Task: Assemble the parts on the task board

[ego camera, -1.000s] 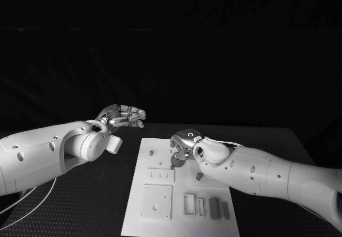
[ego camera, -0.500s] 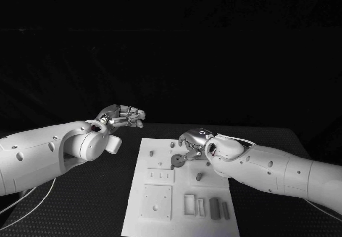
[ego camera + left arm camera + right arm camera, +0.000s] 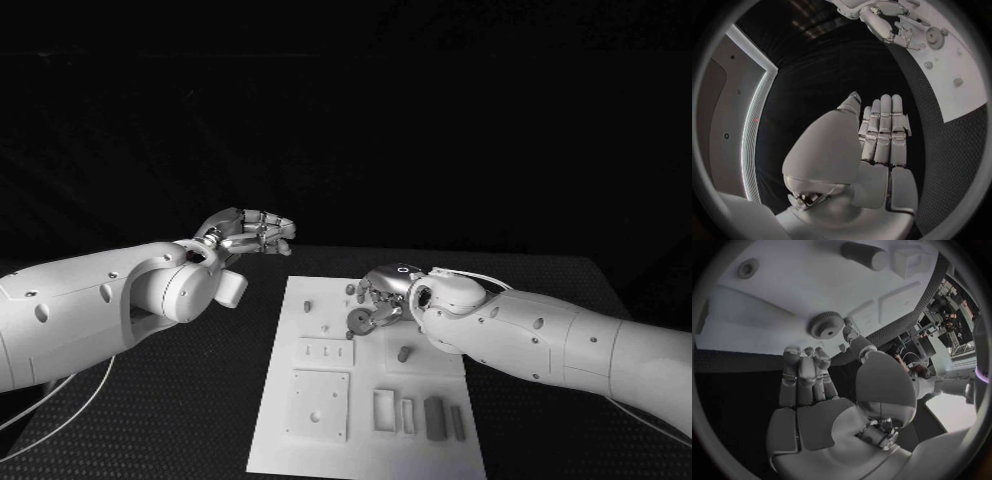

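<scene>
- Round knurled part (image 3: 358, 320) lying flat on task board (image 3: 296, 400), near its far end, about midway between the left and right edges; seen also in right wrist view (image 3: 826, 325), just beyond the fingertips (image 3: 809, 351).
- Small peg (image 3: 351, 290) standing near the board's far edge; second short peg (image 3: 407, 352) toward the right edge, mid-length.
- Near end of board: square plate with holes (image 3: 316, 407) by the left edge; slotted frame (image 3: 384, 411) and upright blocks (image 3: 436, 416) in a row toward the right edge.
- Right hand (image 3: 387, 300) low over the board's far right area, just beside the knurled part; fingers straight and apart from thumb (image 3: 853, 335) in wrist view, nothing between them; fingertips near the part, contact not clear enough to call.
- Left hand (image 3: 248, 232) raised off the board, beyond the table's far left area, well apart from the parts; fingers (image 3: 887, 125) straight and side by side in wrist view, thumb alongside; nothing in it.
- Black table (image 3: 577, 290) carrying the board; board running lengthwise from far edge toward near edge, about mid-table.
</scene>
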Motion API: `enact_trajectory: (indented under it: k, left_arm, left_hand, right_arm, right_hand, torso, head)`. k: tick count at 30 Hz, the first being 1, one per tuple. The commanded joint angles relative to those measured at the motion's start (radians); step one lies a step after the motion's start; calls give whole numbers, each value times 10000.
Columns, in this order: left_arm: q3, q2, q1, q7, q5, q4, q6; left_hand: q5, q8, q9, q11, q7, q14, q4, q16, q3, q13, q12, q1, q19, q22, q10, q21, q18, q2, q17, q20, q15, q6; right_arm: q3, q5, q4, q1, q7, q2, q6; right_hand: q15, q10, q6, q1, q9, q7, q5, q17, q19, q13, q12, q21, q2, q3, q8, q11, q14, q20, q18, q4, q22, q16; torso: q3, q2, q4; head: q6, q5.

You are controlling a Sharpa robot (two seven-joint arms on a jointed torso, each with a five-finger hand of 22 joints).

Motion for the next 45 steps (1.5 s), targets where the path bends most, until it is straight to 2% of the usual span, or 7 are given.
enact_trajectory:
  k: [1, 5, 13, 15, 29, 37, 45]
  left_arm:
    - [10, 22, 16, 122, -37, 32, 18]
    - [11, 16, 16, 121, -37, 30, 14]
    - [11, 2, 17, 120, -38, 36, 13]
    - [11, 13, 17, 120, -38, 35, 22]
    - [10, 23, 17, 109, -42, 6, 38]
    - [10, 24, 17, 108, -42, -1, 37]
    - [10, 13, 16, 111, -42, -6, 30]
  left_hand:
    - [-58, -69, 13, 65, 28, 99, 1, -65, -51, 13, -69, -46, 62, 18, 34, -46, 66, -72, 12, 11, -2, -13]
    - [-58, -70, 15, 65, 28, 100, 1, -66, -51, 14, -70, -46, 63, 19, 34, -47, 66, -73, 14, 10, -3, -13]
    - [-58, -73, 18, 65, 29, 101, 2, -70, -52, 16, -74, -46, 65, 21, 35, -51, 65, -74, 17, 11, -2, -12]
    - [-58, -73, 19, 65, 29, 102, 2, -71, -52, 17, -74, -46, 65, 22, 36, -52, 65, -73, 18, 11, -2, -12]
    - [-58, -78, 25, 65, 29, 104, 3, -78, -52, 21, -81, -46, 68, 26, 38, -59, 65, -73, 24, 11, -2, -10]
    - [-58, -81, 27, 66, 29, 105, 3, -81, -52, 23, -85, -47, 69, 28, 38, -62, 65, -72, 27, 11, -2, -11]
    - [-58, -84, 30, 66, 28, 106, 2, -85, -51, 25, -88, -45, 70, 30, 39, -66, 65, -72, 30, 11, -2, -11]
  right_arm:
    - [1, 148, -23, -17, 289, 70, 352]
    - [-1, 158, -107, -53, 320, 123, 461]
    - [-2, 158, -292, -124, 352, 224, 552]
    - [-2, 152, -347, -137, 359, 250, 559]
    - [-3, -34, -542, -210, 356, 296, 508]
    - [-6, -327, -639, -273, 417, 321, 397]
    - [-10, -417, -661, -307, 460, 328, 372]
  right_hand:
    - [2, -89, 99, 21, 18, 15, 12, 25, -5, 182, 75, 77, 159, 11, 42, 2, 73, -69, 204, -82, 219, 62]
    - [2, -120, 172, 19, 34, 17, 12, 32, -21, 152, 158, 119, 370, -8, 80, 4, 85, -76, 204, -184, 218, 93]
    - [32, -181, 315, 82, 40, 48, 11, 13, -81, 44, 314, 207, 1018, -123, 123, 33, 92, -81, 204, -688, 208, 152]
    - [36, -192, 322, 115, 36, 52, 11, -6, -93, 26, 331, 216, 1092, -135, 120, 37, 79, -81, 204, -743, 206, 156]
    - [57, -239, 303, 364, 9, 79, 11, -54, -142, -58, 389, 248, 1222, -187, 82, 62, 45, -85, 204, -777, 201, 173]
    - [81, -302, 253, 1089, -29, 102, 12, -168, -209, -165, 448, 257, 1190, -23, 24, 85, -50, -92, 204, -779, 185, 173]
    - [103, -327, 265, 1320, -54, 121, 11, -236, -213, -261, 508, 265, 1050, 305, 3, 105, -87, -29, 204, -769, 177, 180]
  torso:
    - [-17, -14, -8]
    - [-12, -9, 3]
    - [-5, -8, -9]
    - [-4, -4, -4]
    - [2, -11, -11]
    - [3, -7, -9]
    - [1, -9, -6]
  head:
    - [-27, 2]
    - [-50, 8]
    - [-73, 11]
    - [-73, 11]
    - [-117, 23]
    - [-134, 12]
    - [-143, 0]
